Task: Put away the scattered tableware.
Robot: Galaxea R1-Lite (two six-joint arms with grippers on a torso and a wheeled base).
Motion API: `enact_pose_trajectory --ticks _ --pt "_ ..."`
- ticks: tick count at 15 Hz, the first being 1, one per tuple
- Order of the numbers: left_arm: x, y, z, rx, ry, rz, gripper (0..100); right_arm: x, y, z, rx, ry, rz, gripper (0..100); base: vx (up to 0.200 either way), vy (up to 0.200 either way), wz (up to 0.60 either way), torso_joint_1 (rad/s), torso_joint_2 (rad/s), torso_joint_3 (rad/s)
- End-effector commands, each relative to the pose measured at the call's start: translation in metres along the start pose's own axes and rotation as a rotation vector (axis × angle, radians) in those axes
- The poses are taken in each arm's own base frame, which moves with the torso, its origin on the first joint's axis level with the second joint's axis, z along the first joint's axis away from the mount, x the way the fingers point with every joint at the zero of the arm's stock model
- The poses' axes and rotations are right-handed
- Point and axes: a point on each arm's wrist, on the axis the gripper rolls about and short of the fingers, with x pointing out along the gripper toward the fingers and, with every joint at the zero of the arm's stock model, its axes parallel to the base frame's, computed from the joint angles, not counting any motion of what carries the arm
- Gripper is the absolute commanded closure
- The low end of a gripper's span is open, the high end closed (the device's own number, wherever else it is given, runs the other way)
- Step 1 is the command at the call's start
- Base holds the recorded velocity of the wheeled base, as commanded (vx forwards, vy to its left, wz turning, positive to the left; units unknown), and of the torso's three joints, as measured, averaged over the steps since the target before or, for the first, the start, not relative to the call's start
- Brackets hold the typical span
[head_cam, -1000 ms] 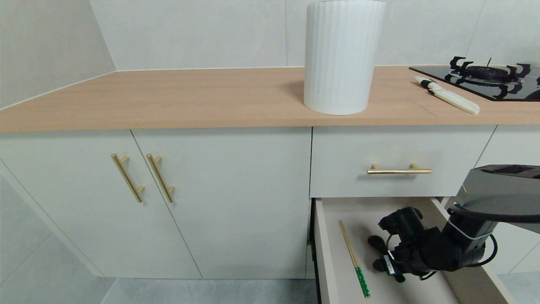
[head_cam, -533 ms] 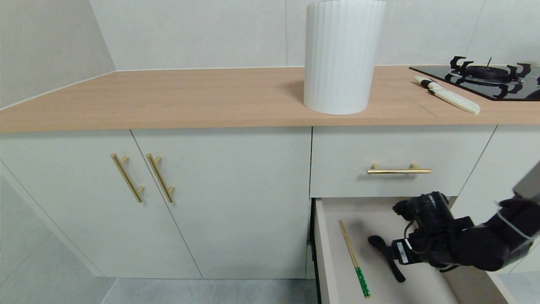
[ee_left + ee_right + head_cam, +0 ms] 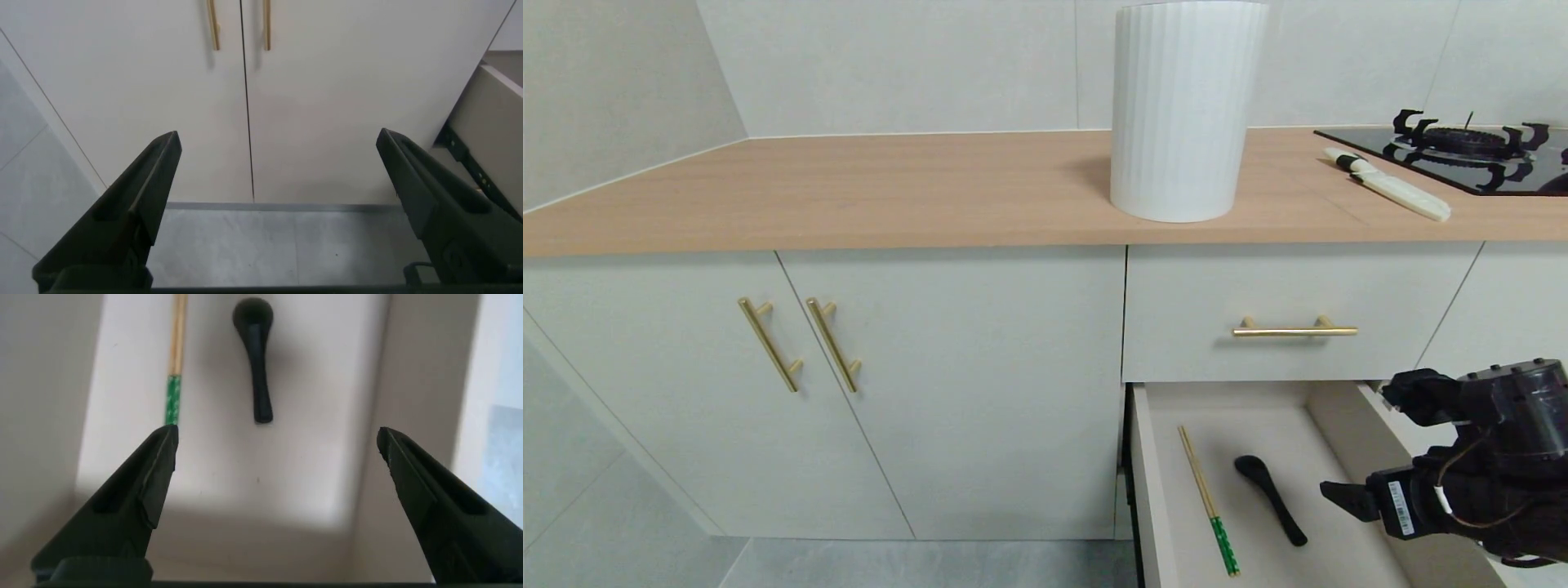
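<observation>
Beige board is forming the floor and walls of the pulled-out lower drawer (image 3: 1152,490), and a smooth black soup spoon with a rounded bowl and a short tapering handle (image 3: 1269,498) is lying flat on it. Just beside the spoon, and apart from it, a pair of slim pale wooden chopsticks with green patterned ends (image 3: 1207,510) is resting along the drawer's left wall. The drawer's near end is running out of the head view, and the black right gripper (image 3: 1379,447) is covering part of its right side, with its wedge-shaped fingers (image 3: 1347,498) spread wide and gripping nothing. In the right wrist view the same dark fingers (image 3: 122,514) are framing the spoon (image 3: 255,355) and the chopsticks (image 3: 173,367) from above, touching neither. On the wood-grain tabletop (image 3: 849,188) a tall white ribbed cylindrical container (image 3: 1180,110) is standing upright, its top being cut off by the frame. Farther right a cream-coloured knife (image 3: 1388,184) is lying near a glossy black gas hob (image 3: 1462,151), which is running off the edge. The knife's blade is proving hard to tell from its handle. The left gripper (image 3: 278,220) is hanging with its fingers (image 3: 122,220) wide apart and empty, facing pale flat cabinet doors with brass bar handles (image 3: 212,24) that are being cropped at the frame edge.
</observation>
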Motion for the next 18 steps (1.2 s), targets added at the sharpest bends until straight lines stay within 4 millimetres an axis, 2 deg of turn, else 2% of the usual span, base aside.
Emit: enact_pose_trajectory --ticks 1,7,18 --pt "0.0 0.0 0.0 0.0 0.0 0.001 0 -0.022 0.0017 0.0017 -0.007 -0.07 0.017 0 0.0 0.0 0.0 0.0 0.0 0.0" --pt "0.0 0.0 0.0 -0.013 0.0 0.001 0 -0.0296 0.0012 0.0029 -0.009 -0.086 0.019 0 0.0 0.0 0.0 0.0 0.0 0.0" --pt "0.0 0.0 0.0 -0.013 0.0 0.001 0 -0.0272 0.0022 -0.0004 -0.029 -0.067 0.022 0 -0.2 0.0 0.0 0.004 0.0 0.006"
